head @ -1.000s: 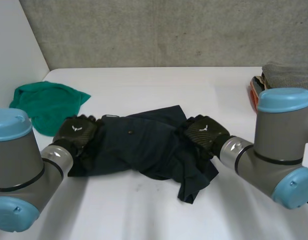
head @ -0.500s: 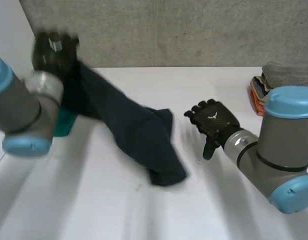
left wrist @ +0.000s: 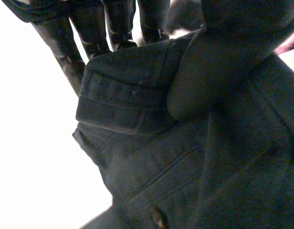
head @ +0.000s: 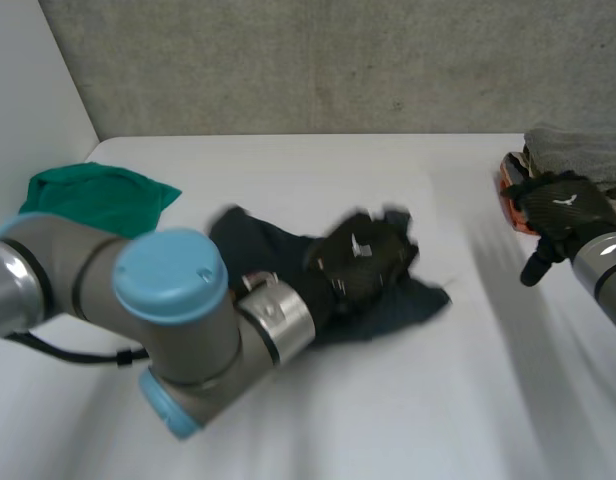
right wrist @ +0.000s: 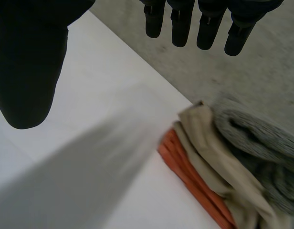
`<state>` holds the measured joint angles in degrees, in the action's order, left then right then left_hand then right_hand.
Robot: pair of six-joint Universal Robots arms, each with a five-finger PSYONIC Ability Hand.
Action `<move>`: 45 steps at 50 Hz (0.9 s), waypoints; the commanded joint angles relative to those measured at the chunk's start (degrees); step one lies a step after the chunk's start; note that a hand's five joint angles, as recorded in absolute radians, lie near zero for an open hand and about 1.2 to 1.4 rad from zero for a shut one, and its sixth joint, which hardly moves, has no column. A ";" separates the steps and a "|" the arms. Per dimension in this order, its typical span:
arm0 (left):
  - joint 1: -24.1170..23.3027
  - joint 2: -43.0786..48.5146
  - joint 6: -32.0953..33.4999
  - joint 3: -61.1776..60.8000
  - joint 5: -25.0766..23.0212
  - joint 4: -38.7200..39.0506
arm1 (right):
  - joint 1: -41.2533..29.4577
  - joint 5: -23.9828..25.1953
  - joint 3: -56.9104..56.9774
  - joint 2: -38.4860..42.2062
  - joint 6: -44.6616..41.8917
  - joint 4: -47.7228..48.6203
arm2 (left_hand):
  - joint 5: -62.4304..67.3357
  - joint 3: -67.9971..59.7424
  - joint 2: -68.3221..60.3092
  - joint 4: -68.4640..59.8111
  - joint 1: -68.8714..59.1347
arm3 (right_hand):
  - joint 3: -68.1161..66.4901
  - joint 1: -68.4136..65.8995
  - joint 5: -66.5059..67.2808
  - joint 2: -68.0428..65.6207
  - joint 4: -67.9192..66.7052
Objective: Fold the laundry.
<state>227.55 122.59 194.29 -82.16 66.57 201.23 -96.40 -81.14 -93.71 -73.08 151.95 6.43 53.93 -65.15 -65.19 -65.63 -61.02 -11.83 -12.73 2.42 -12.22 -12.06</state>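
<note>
A dark navy garment (head: 258,245) with a waistband and a button lies bunched in the middle of the white table (head: 318,170). My left arm reaches across it, and my left hand (head: 363,262) holds part of it above the table. In the left wrist view the folded waistband of the garment (left wrist: 123,105) is pinched between the thumb and the fingers (left wrist: 94,28). My right hand (head: 563,205) hovers at the table's right side, away from the garment. Its fingers (right wrist: 206,28) are straight and hold nothing.
A green cloth (head: 93,200) lies at the back left of the table. A pile of folded laundry (head: 578,150), orange, beige and grey (right wrist: 233,157), sits at the right edge just beyond my right hand. A concrete wall stands behind the table.
My left hand took hold of the garment, swung it up to the left, then brought it back toward the table's middle. My right hand drew back right toward the pile.
</note>
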 commanded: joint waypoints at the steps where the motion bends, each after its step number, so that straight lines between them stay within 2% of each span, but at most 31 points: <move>1: -1.76 -0.50 0.65 -3.35 -1.44 -10.06 | 1.83 0.54 1.86 0.75 -0.51 -0.19 | -39.34 40.56 40.61 41.05 36.43 | 1.83 2.73 -2.42 2.22 2.06; 2: -1.76 -1.90 0.56 -3.53 -1.70 -10.59 | 1.75 0.72 2.13 0.93 -0.60 -0.37 | -43.74 44.96 45.01 45.45 40.83 | 1.83 2.73 -2.42 2.22 2.06; 7: 0.08 -7.44 0.04 -2.66 0.14 -10.16 | 0.70 0.20 4.23 1.89 -0.08 -0.98 | -49.82 51.04 51.09 51.53 46.91 | 1.83 2.73 -2.42 2.22 2.06; 13: 8.33 -9.39 0.47 1.20 6.89 -9.54 | -7.21 -0.77 10.20 3.29 2.20 -6.68 | -50.18 51.40 51.45 51.88 47.27 | 1.83 2.73 -2.42 2.22 2.06; 16: 10.62 -8.42 0.56 4.19 9.19 -9.63 | -11.26 -1.30 15.47 6.98 9.31 -13.36 | -50.01 51.23 51.28 51.72 47.10 | 1.83 2.73 -2.42 2.22 2.06; 20: 12.47 -2.72 0.91 10.52 9.28 -10.32 | -13.37 -0.86 19.70 11.11 17.93 -19.43 | -49.51 50.73 50.77 51.21 46.60 | 1.83 2.73 -2.42 2.22 2.06; 24: 15.81 6.24 1.97 20.00 9.11 -14.18 | -13.72 -1.12 21.81 15.77 22.60 -20.50 | -48.67 49.89 49.93 50.37 45.76 | 1.83 2.73 -2.42 2.22 2.06; 27: 18.18 13.10 4.51 28.26 8.93 -20.42 | -14.33 -1.21 23.65 19.02 23.13 -20.49 | -48.67 49.89 49.93 50.37 45.76 | 1.83 2.73 -2.42 2.22 2.06; 33: 19.15 24.26 12.15 42.24 8.67 -33.06 | -16.80 -2.79 26.12 23.68 22.87 -20.32 | -48.83 50.05 50.10 50.54 45.92 | -0.94 -0.04 0.35 -0.55 -0.71; 39: 19.33 27.70 15.50 44.63 8.67 -36.87 | -16.98 -6.57 28.32 27.38 20.32 -19.35 | -48.84 50.06 50.10 50.54 45.93 | -14.04 -13.15 13.45 -13.65 -13.81; 41: 19.33 28.49 15.68 44.63 8.67 -37.14 | -17.15 -6.92 28.67 27.91 19.00 -18.91 | -43.82 45.04 45.08 45.52 40.91 | -21.76 -20.86 21.17 -21.37 -21.53; 42: 19.24 28.67 15.68 44.63 8.67 -37.14 | -17.24 -6.84 28.93 28.43 17.43 -18.30 | -38.29 39.51 39.56 40.00 35.38 | -33.13 -32.23 32.54 -32.73 -32.90; 43: 19.24 28.85 15.68 44.63 8.67 -37.14 | -17.24 -6.84 29.02 28.61 16.81 -18.04 | -30.41 31.63 31.68 32.12 27.50 | -38.74 -37.84 38.14 -38.34 -38.51; 44: 19.16 28.93 15.68 44.72 8.84 -37.14 | -17.33 -6.75 29.20 28.70 16.10 -17.69 | -11.68 12.90 12.95 13.39 8.77 | -43.46 -42.56 42.86 -43.06 -43.23; 45: 19.07 28.93 15.68 44.72 8.76 -37.14 | -17.41 -6.75 29.37 28.79 15.40 -17.33 | -1.83 3.05 3.10 3.54 -1.08 | -48.33 -47.44 47.74 -47.94 -48.10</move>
<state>246.95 151.08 209.88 -36.89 75.22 163.85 -113.57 -87.50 -65.25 -45.40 171.47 -12.60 13.03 -23.72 -23.79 -22.94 -24.32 -39.11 -39.03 26.19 -39.41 -39.04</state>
